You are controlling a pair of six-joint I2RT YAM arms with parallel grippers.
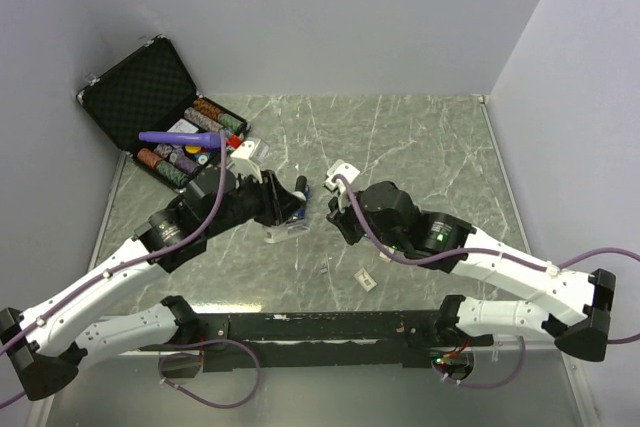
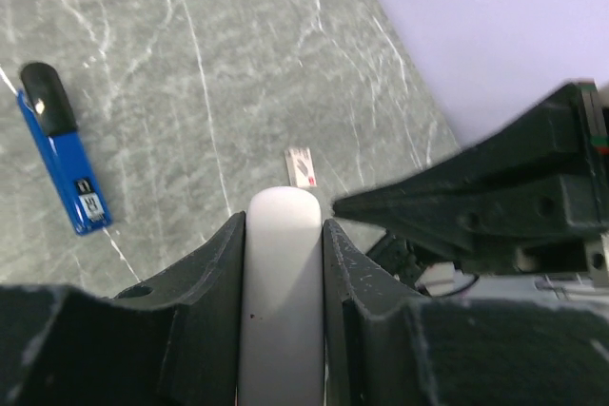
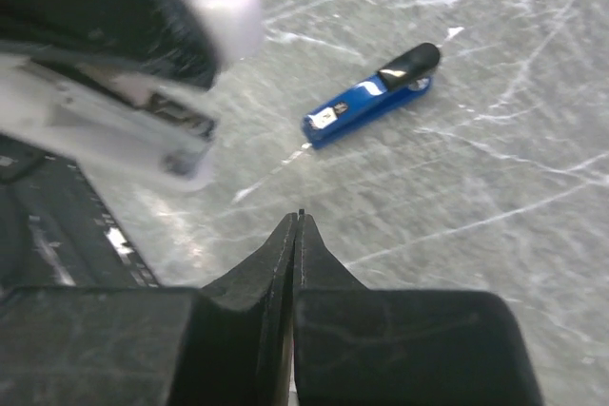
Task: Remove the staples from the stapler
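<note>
Pale walls close in a grey-green marbled table (image 1: 420, 147), with an open black case (image 1: 140, 97) of small items at its far left corner. Just right of the case, the left gripper (image 2: 283, 223) pinches an opened white stapler (image 2: 283, 311) between its fingers. Another stapler (image 2: 62, 164), blue with a black end, lies flat on the bare table between the two grippers and is touched by neither. Further right, the right gripper (image 3: 300, 221) hovers over the table with its fingers pressed together on nothing, and a small white tag (image 1: 365, 282) lies nearer the arms' bases.
</note>
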